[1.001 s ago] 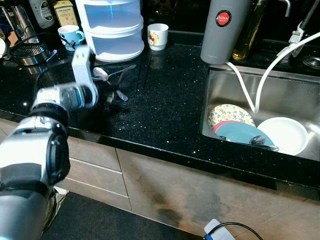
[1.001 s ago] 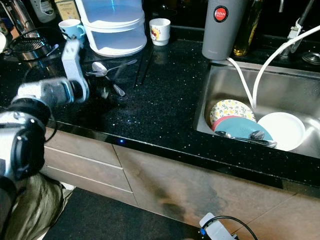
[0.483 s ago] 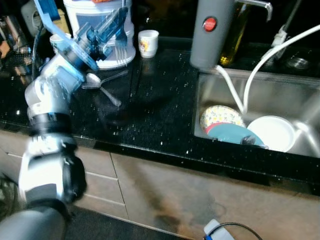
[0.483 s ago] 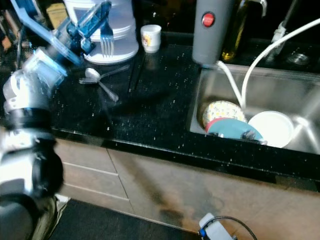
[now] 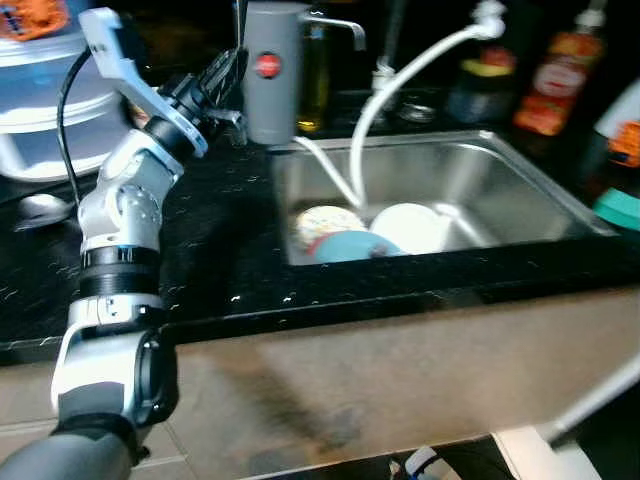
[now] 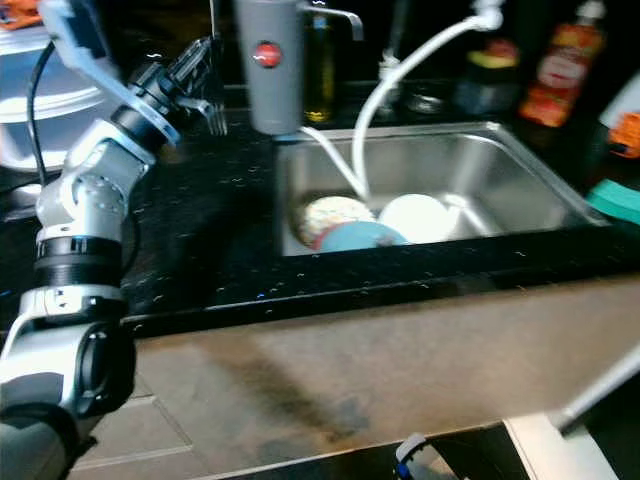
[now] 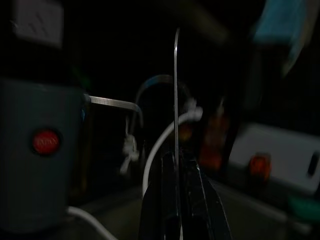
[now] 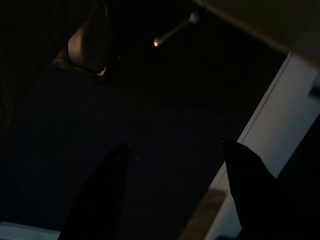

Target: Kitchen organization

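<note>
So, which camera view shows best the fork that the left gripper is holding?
The right eye view: the fork shows its tines beside the left gripper. The left eye view blurs it against the dark. The left wrist view sees it edge-on, a thin line between the shut fingers.

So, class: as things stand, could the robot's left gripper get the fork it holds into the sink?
Probably yes. The left gripper holds the fork raised above the counter, just left of the grey flask. The sink lies open to its right; only the flask and the white hose crowd the way.

Both eye views look down from the head over the black speckled counter (image 5: 215, 270) and steel sink (image 5: 520, 190); wrist views are dark close-ups.
</note>
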### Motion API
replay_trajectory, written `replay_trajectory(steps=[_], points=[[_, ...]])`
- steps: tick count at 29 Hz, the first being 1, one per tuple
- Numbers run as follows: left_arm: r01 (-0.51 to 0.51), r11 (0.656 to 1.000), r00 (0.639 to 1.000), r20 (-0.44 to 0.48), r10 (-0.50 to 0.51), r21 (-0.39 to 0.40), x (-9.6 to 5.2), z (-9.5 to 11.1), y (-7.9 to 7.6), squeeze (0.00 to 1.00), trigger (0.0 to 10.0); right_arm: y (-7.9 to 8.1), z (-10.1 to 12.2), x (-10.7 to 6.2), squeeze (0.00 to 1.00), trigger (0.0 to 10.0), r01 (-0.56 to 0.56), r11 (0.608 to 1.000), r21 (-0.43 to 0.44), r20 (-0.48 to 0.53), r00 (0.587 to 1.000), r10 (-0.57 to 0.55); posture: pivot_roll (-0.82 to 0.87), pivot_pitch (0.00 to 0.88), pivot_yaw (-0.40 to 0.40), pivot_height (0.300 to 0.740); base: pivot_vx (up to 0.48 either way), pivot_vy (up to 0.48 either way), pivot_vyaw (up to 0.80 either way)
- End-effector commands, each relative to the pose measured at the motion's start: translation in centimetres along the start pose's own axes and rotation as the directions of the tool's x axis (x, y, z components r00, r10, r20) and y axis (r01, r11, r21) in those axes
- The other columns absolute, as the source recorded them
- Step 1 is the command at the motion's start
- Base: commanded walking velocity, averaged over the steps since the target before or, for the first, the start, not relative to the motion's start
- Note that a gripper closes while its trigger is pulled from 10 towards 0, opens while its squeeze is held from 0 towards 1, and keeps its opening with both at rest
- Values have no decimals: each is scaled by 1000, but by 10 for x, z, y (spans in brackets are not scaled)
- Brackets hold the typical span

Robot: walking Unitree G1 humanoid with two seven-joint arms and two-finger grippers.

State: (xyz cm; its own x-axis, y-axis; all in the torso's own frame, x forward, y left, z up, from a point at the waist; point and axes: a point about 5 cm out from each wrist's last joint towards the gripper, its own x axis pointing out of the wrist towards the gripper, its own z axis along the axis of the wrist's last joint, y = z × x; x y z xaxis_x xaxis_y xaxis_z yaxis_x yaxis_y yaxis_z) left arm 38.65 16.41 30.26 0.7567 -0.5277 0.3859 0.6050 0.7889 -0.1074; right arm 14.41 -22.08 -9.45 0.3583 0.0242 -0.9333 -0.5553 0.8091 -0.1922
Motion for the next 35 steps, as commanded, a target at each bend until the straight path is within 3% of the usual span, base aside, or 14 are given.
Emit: replay_trajectory(steps=[1,6,13,17,19,22,25,26,27,31,33,35], points=[[-4,997,1000,-25,5,79,6,4,-2,0,10000,0,2,0,0,10000,5,1000,18,3,1000,-5,-38,0,10,740,0,0,-788],[31,961,990,-140,8,274,21,-2,-7,0,10000,0,1,0,0,10000,8,1000,22,0,1000,-8,-47,0,20,740,0,0,-785],[107,929,980,-197,-38,355,32,-10,-16,0,10000,1,1,0,0,10000,10,1000,23,0,1000,-10,-53,0,26,740,0,0,-786],[124,908,971,-239,-27,400,33,-15,-16,0,10000,1,1,1,0,10000,13,1000,16,1,1000,-13,-57,0,30,740,0,0,-783],[146,890,949,-316,-3,431,30,-26,-11,0,10000,1,1,1,0,10000,29,1000,-7,2,1000,-29,-60,0,35,740,0,0,0],[158,884,941,-338,0,440,29,-29,-10,0,10000,1,1,1,0,10000,30,999,-9,3,1000,-30,-60,0,36,740,0,0,0],[284,816,882,-471,-17,503,22,-52,-12,0,10000,2,0,1,0,10000,28,1000,2,3,1000,-28,-60,0,38,740,0,0,0],[284,816,882,-471,-17,503,22,-52,-12,0,10000,2,0,1,0,10000,28,1000,2,3,1000,-28,-60,0,38,740,0,0,0],[341,787,853,-520,-30,514,19,-62,-14,0,10000,2,0,1,0,10000,28,1000,4,2,1000,-28,-59,0,39,740,0,0,0],[528,734,752,-636,-172,426,7,-96,-31,0,10000,3,-2,0,0,10000,26,1000,3,0,1000,-26,-66,0,43,740,0,0,0],[578,715,714,-667,-212,392,4,-108,-37,0,10000,3,-2,0,0,10000,27,1000,4,-1,1000,-27,-66,0,43,740,0,0,0],[593,718,686,-695,-215,364,-1,-118,-39,0,10000,4,-2,1,0,10000,28,1000,5,-2,1000,-28,-75,0,48,740,0,0,0]])
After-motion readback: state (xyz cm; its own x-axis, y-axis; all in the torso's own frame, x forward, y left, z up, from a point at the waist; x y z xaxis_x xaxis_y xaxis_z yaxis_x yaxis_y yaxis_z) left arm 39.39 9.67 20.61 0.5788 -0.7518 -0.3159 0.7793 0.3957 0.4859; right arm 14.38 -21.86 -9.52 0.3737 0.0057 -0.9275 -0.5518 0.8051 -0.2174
